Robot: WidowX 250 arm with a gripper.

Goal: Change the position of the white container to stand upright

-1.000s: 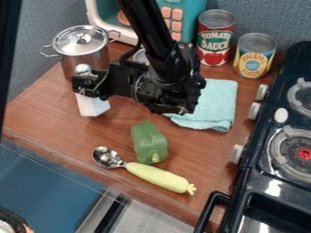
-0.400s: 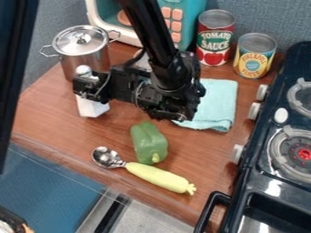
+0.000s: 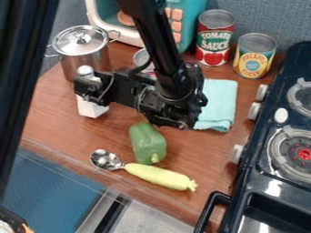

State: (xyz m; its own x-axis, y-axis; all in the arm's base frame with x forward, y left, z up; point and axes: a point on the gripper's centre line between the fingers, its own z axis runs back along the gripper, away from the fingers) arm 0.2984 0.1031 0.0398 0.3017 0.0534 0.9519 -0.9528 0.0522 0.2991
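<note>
Tabletop work looks nearly done: the claw appears clamped on the white container, near-upright beside the pot, metal cap uppermost. Whether its base bears fully on the wood, I can't tell. Steadying and releasing it likely remain. Count, largest first: one stove, one toy microwave, one pot, one folded cloth, three cans, one spoon, one green pepper, one white container.

The silver, lidded cylindrical pot was glossy metal, the folded pale-blue towel matt cloth, the brown flat counter wood-grained. The green, blocky toy pepper looked like smooth plastic; the white, angular container looked smooth.
</note>
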